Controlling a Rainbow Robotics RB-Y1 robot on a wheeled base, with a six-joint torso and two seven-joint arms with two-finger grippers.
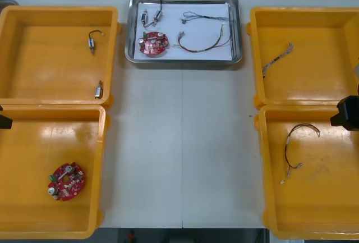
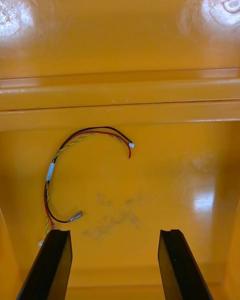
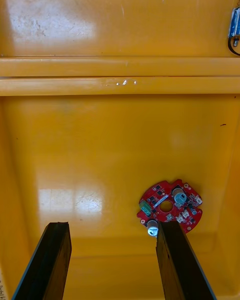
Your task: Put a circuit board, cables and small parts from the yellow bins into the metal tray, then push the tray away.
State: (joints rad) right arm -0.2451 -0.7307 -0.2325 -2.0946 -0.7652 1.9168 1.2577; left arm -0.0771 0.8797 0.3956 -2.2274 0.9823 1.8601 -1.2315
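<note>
Right pincer (image 2: 114, 232) hangs spread wide and empty above the right near bin (image 1: 322, 209), where a red and yellow cable (image 2: 50, 172) lies on the bin floor just beyond one finger. Left pincer (image 3: 112, 225), equally spread and empty, hangs over the left near bin (image 1: 28, 147), with a spare circuit board (image 3: 170, 212) just beside one finger. The metal tray (image 1: 185, 60) sits at the far middle of the desk (image 1: 179, 153), between the two far bins. It already carries a round red board (image 1: 153, 43), cables (image 1: 205, 45) and small metal parts (image 1: 145, 18), so loading looks done and only the push seems left, if any is needed. To do that well, one arm should lift clear of its bin wall and cross to the bare desk near the tray. With fingers brought together into a stiff tip, it should meet the near rim at its middle and press straight away, slowly, so the tray neither swivels nor jolts the loose cables. The desk's far edge lies close behind the tray, so the stroke should be short.
</note>
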